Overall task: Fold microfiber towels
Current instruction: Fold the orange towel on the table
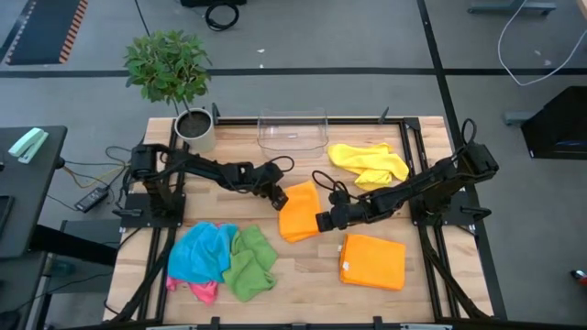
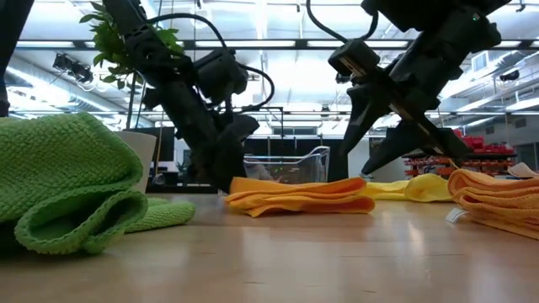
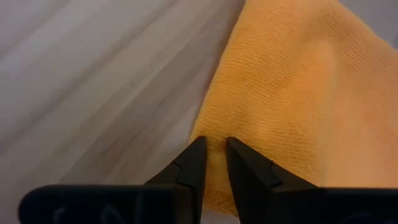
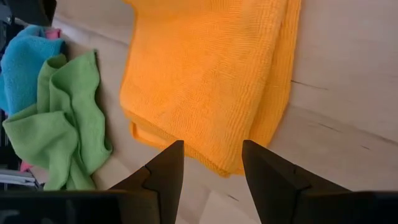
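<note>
A folded orange towel [image 1: 299, 214] lies flat on the table's middle; it also shows in the low view [image 2: 299, 195]. My left gripper [image 1: 278, 198] is down at the towel's left edge, its fingers nearly together on the cloth [image 3: 213, 158]. My right gripper [image 1: 323, 221] is open and empty. It hovers above the towel's right near corner [image 4: 211, 165], clear of it in the low view [image 2: 375, 156]. A second folded orange towel [image 1: 373, 261] lies at the near right. A yellow towel [image 1: 367, 163] lies crumpled at the far right. Blue [image 1: 202, 252], green [image 1: 249, 263] and pink [image 1: 204, 291] towels lie heaped at the near left. My left gripper has the orange towel's left edge [image 3: 208, 127] between its two nearly closed fingers, near a corner. The fingers come slanting down from the table's left. The towel lies flat on the table; how many layers are held, I cannot tell.
A clear plastic bin [image 1: 293, 131] stands at the far edge's middle, and a potted plant [image 1: 193, 126] at the far left corner. Bare wood shows between the left heap and the orange towels, and along the near edge.
</note>
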You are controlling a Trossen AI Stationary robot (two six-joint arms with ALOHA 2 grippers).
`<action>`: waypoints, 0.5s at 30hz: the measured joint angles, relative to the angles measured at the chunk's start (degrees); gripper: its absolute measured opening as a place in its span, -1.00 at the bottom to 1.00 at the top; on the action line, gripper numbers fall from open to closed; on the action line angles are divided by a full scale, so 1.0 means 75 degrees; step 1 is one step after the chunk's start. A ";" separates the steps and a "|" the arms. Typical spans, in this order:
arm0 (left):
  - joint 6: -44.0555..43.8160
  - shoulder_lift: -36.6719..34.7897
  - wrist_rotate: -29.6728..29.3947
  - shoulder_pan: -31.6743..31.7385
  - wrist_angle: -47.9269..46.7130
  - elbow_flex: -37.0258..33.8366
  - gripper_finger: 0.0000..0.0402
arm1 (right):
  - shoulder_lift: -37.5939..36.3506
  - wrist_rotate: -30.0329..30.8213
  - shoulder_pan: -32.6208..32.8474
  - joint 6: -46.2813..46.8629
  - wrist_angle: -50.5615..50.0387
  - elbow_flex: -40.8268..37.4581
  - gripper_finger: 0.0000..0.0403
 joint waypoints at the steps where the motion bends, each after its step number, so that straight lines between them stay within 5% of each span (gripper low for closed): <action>1: 0.0003 0.0001 -0.0049 0.0000 0.0000 -0.0007 -0.65 | 0.0000 -0.0003 0.0000 0.0003 -0.0006 0.0000 -0.15; 15: 0.0042 0.0003 -0.0330 0.0060 -0.0104 -0.0020 -0.70 | 0.0559 -0.0391 0.0036 0.0033 0.0546 0.0006 -0.15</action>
